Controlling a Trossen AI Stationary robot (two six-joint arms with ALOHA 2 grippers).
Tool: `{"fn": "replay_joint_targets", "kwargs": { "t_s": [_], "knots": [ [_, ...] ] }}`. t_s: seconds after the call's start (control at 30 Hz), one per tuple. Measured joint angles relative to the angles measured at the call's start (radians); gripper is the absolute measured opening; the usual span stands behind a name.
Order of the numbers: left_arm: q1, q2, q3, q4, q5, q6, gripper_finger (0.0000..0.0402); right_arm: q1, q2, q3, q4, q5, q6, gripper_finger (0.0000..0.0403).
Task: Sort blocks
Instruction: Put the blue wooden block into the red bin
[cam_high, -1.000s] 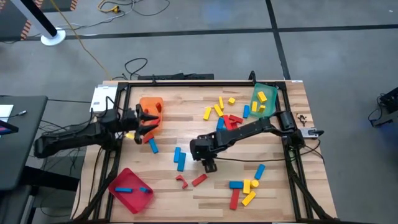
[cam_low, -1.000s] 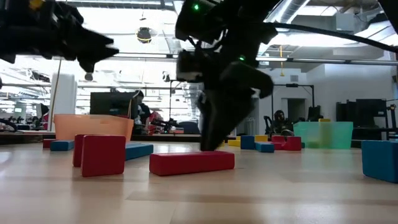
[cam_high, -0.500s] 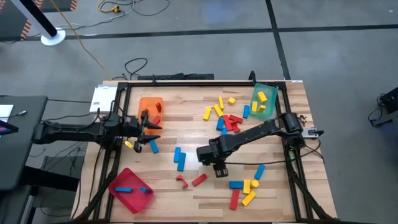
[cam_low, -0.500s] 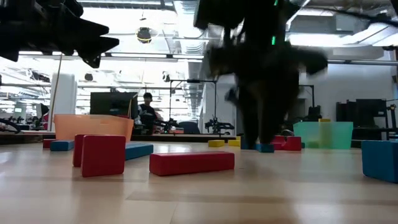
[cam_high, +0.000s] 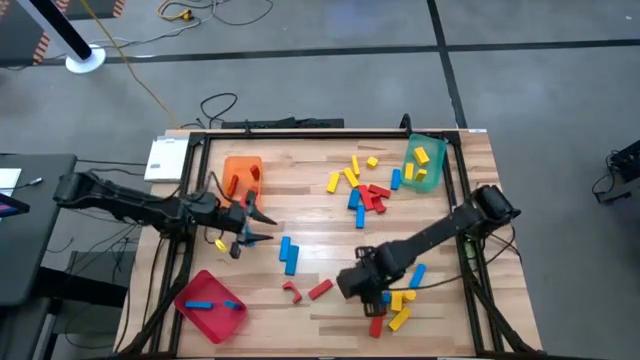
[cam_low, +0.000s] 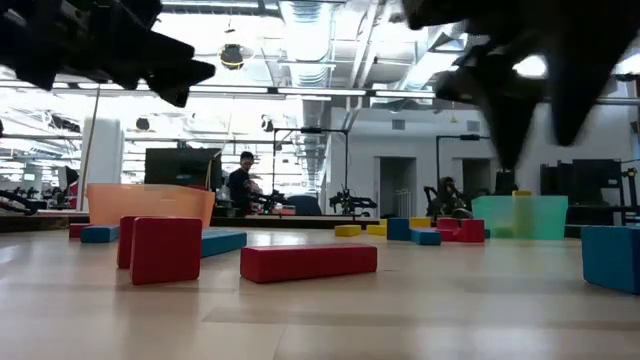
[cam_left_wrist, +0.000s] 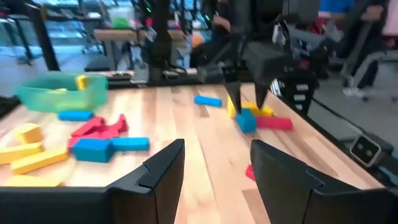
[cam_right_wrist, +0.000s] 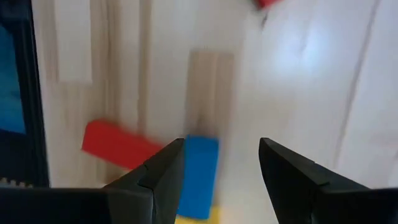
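The blocks lie scattered on the wooden table: a red, yellow and blue heap (cam_high: 360, 185) toward the far side, two blue bars (cam_high: 288, 253) mid-table, two red ones (cam_high: 308, 291) nearer. My right gripper (cam_high: 372, 292) hangs open above a near-right cluster (cam_high: 395, 308). In the right wrist view, its fingers (cam_right_wrist: 221, 143) stand to either side of a blue block (cam_right_wrist: 199, 168) below them, with a red bar (cam_right_wrist: 118, 144) beside it. My left gripper (cam_high: 250, 225) is open over the table's left part, on the near side of the orange tray, with nothing between its fingers (cam_left_wrist: 214, 146).
An orange tray (cam_high: 242, 170) sits far left. A green tray (cam_high: 424, 175) with yellow blocks sits far right, and a red tray (cam_high: 212, 318) with blue blocks near left. A black frame (cam_high: 300, 132) borders the table. A lone blue block (cam_high: 417, 274) lies behind the cluster.
My right gripper has swung from mid-table toward the near edge and the right, ending above the near-right cluster. My left gripper has moved from beside the orange tray toward the near edge and a little to the right. No block has visibly moved.
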Motion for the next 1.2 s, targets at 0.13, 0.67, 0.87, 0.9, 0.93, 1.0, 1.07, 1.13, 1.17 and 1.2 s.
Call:
{"fn": "replay_joint_targets", "kwargs": {
  "t_s": [0.13, 0.67, 0.87, 0.9, 0.93, 1.0, 1.07, 1.13, 1.17, 1.2],
  "knots": [
    [-0.049, 0.142, 0.082, 0.001, -0.014, 0.029, 0.0180, 0.045, 0.001, -0.011, -0.030, 0.008, 0.088, 0.0221],
    [-0.146, 0.459, 0.291, -0.009, -0.036, 0.093, 0.0180, 0.155, 0.021, -0.077, -0.122, 0.106, 0.284, 0.0221],
    [-0.146, 0.465, 0.294, -0.007, -0.037, 0.092, 0.0180, 0.172, 0.020, -0.135, -0.022, 0.101, 0.306, 0.0221],
    [-0.146, 0.465, 0.294, -0.007, -0.037, 0.092, 0.0180, 0.172, 0.022, -0.145, -0.010, 0.100, 0.306, 0.0221],
    [-0.146, 0.465, 0.294, -0.006, -0.037, 0.092, 0.0180, 0.172, 0.022, -0.154, 0.002, 0.100, 0.306, 0.0221],
    [-0.146, 0.465, 0.294, -0.003, -0.037, 0.091, 0.0180, 0.168, 0.022, -0.168, 0.025, 0.101, 0.304, 0.0221],
    [-0.146, 0.465, 0.294, -0.004, -0.037, 0.091, 0.0180, 0.164, 0.022, -0.171, 0.049, 0.102, 0.294, 0.0221],
    [-0.146, 0.465, 0.294, -0.004, -0.037, 0.091, 0.0180, 0.157, 0.022, -0.176, 0.063, 0.102, 0.288, 0.0221],
    [-0.146, 0.465, 0.294, -0.004, -0.037, 0.091, 0.0180, 0.152, 0.021, -0.177, 0.068, 0.103, 0.282, 0.0221],
    [-0.146, 0.465, 0.294, -0.005, -0.037, 0.091, 0.0180, 0.149, 0.022, -0.178, 0.072, 0.105, 0.275, 0.0221]
  ]
}}
